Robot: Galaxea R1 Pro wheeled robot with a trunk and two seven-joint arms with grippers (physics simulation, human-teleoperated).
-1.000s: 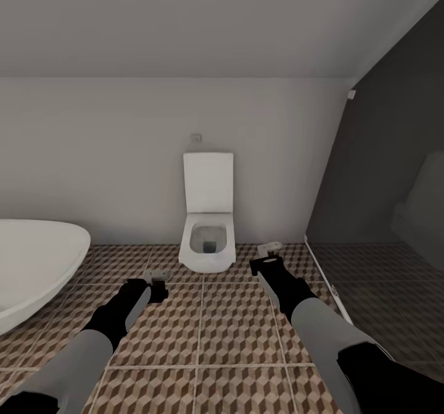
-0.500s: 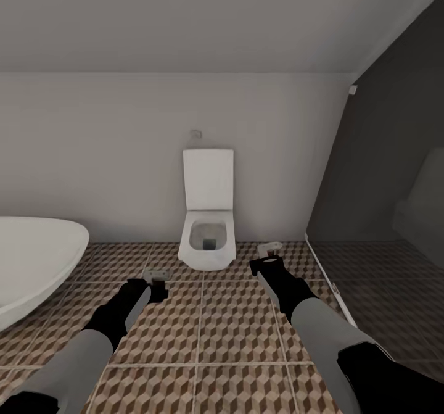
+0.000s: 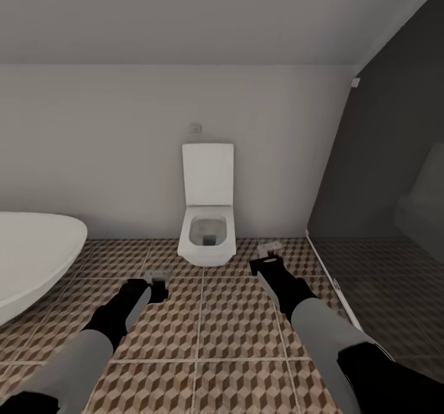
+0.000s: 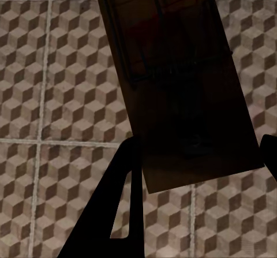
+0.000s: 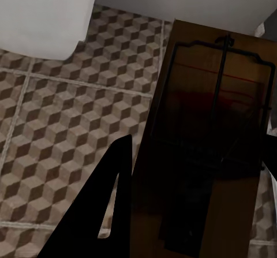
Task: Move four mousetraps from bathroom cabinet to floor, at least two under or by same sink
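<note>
My left tool (image 3: pixel 155 285) hangs low over the bathroom floor (image 3: pixel 216 321) of large square tiles printed with brown, beige and white cubes, and it is clamped on a small flat brown wooden mousetrap (image 4: pixel 179 85) with dark wire and a faint red mark. In the left wrist view that board lies between my two dark fingers (image 4: pixel 118 206), its far end jutting out over the tile pattern. In the head view the same trap shows as a pale sliver at the tip of the tool, toward 7 o'clock from the toilet.

My right tool (image 3: pixel 266 258) is likewise closed on a second brown wooden mousetrap (image 5: pixel 213 137), its wire frame and red patch facing the right wrist camera, one dark finger (image 5: pixel 112 194) along its edge. In the head view this trap sits at the tool's tip, toward 4 o'clock from the toilet bowl and near the dark shower partition (image 3: pixel 382 155).

Ahead, at 12 o'clock, stands a white wall-hung toilet (image 3: pixel 207 207) with its lid raised against the pale wall. At 9 o'clock the rounded rim of a white oval bathtub (image 3: pixel 31 260) juts in above the tiles.
</note>
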